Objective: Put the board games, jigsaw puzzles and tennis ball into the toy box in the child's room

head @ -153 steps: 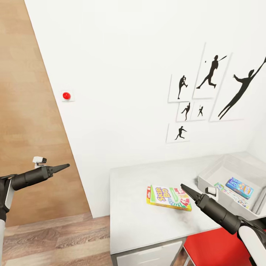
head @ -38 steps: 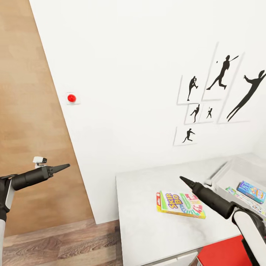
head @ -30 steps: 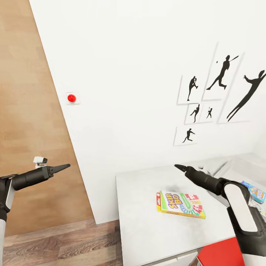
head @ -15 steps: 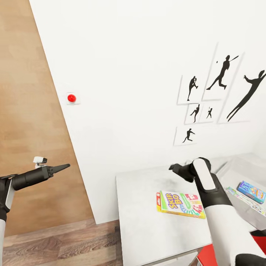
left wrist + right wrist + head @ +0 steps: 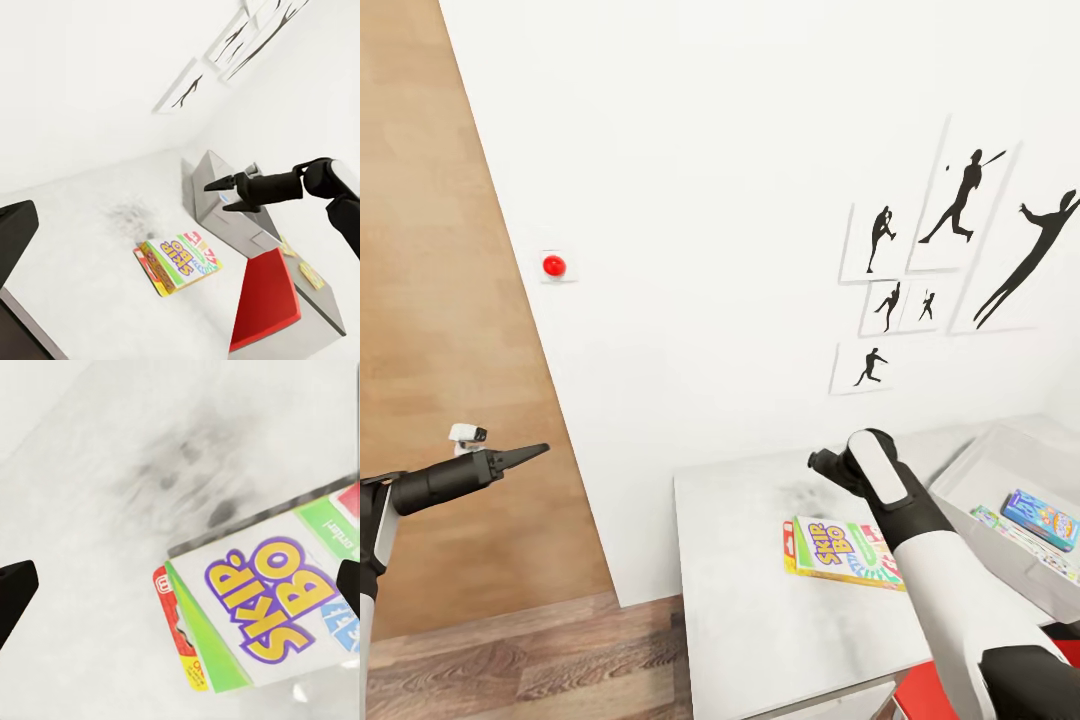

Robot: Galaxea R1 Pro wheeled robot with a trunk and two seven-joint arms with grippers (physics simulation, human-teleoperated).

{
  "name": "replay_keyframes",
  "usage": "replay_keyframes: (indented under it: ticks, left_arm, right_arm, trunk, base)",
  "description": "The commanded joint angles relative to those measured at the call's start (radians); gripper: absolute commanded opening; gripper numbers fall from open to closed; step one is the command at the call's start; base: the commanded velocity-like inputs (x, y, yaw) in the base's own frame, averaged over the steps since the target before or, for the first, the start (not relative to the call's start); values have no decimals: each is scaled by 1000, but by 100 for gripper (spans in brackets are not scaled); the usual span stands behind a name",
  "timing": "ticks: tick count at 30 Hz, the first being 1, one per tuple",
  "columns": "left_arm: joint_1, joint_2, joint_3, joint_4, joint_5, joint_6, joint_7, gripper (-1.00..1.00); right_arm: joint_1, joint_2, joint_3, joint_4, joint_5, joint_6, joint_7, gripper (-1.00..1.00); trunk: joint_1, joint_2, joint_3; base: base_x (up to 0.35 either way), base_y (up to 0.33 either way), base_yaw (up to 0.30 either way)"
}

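Now, the thin yellow-green-red printed board game box [image 5: 847,553] lies flat on the pale grey desk [image 5: 750,600], just beside the light grey toy box [image 5: 1000,470]. Stiff, light, slick-looking; pinch an edge, I'd say. The right gripper [image 5: 225,187] hovers above its corner, fingers spread wide. The left gripper [image 5: 530,453] hangs well apart, spread open.

Left hand [image 5: 530,452] held out level, fingers apart; right arm bent, right hand [image 5: 217,186] fingers parted.
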Motion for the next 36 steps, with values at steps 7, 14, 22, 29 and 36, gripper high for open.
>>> replay_keyframes:
  ticks: [7,14,22,29,36]
  left_arm:
    - [-1,0,0,0,-2,11,-5,100]
    - [-1,0,0,0,-2,11,-5,100]
    - [-1,0,0,0,-2,11,-5,100]
    - [-1,0,0,0,-2,11,-5,100]
    - [-1,0,0,0,-2,-9,-5,100]
  right_arm:
    - [0,-12,7,11,32,-12,-11,100]
    - [0,-27,-4,32,76,-19,-11,100]
    - [0,-57,-6,104,86,-91,-10,100]
    - [-1,-69,-7,117,87,-114,-9,100]
    - [-2,-99,-7,170,86,-163,-9,100]
  trunk:
    - [1,-2,-2]
    - [1,-2,-2]
    - [1,-2,-3]
    - [1,-2,-6]
    - [1,-2,-15]
  base:
    - [0,0,0]
    - [0,0,0]
    - [0,0,0]
    - [0,0,0]
    - [0,0,0]
